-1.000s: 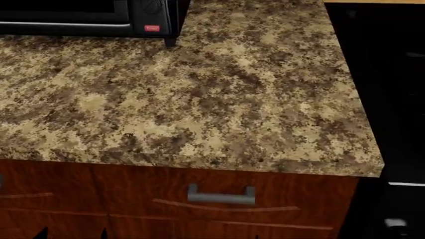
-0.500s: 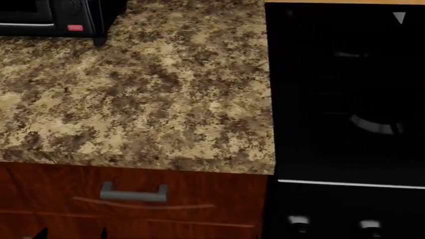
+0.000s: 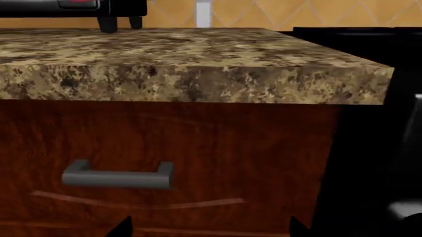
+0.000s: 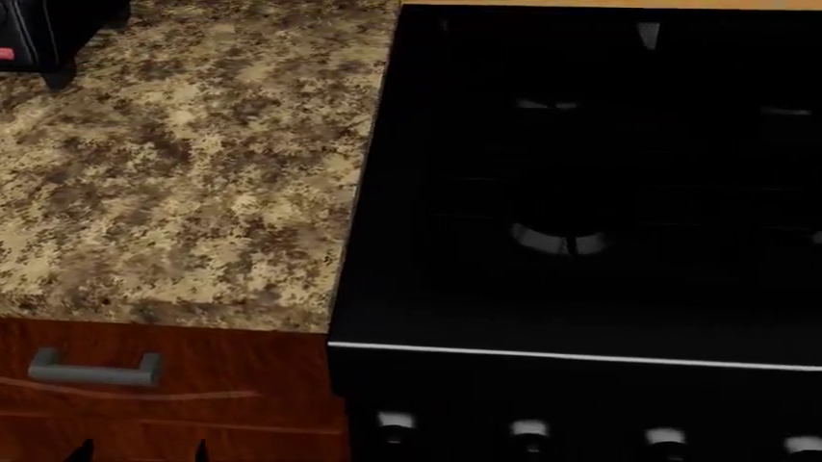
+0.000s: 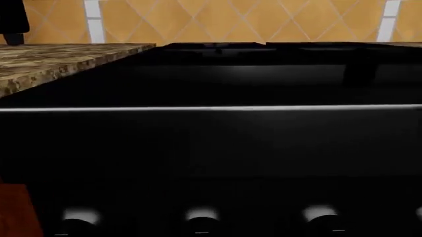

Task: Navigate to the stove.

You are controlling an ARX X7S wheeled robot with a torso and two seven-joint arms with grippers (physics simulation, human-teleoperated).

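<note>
Head view: stove fills the right and centre, flush against the speckled counter on its left.
Why: judging by the framing, the robot is nearly squared up to it.
Stove look: glossy black top, dark grates, thin silver strip, near row of knobs.
Hands: neither shows clearly; cannot tell open or closed.

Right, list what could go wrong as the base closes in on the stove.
1. The stove sits off to the head view's right, so stopping now would likely leave the robot facing the granite countertop edge rather than centred on the burners.
2. The right wrist camera is low and close to the knobs; rolling further forward could bump one.
3. The left wrist camera looks straight at the drawer handle, which an arm might snag.
</note>
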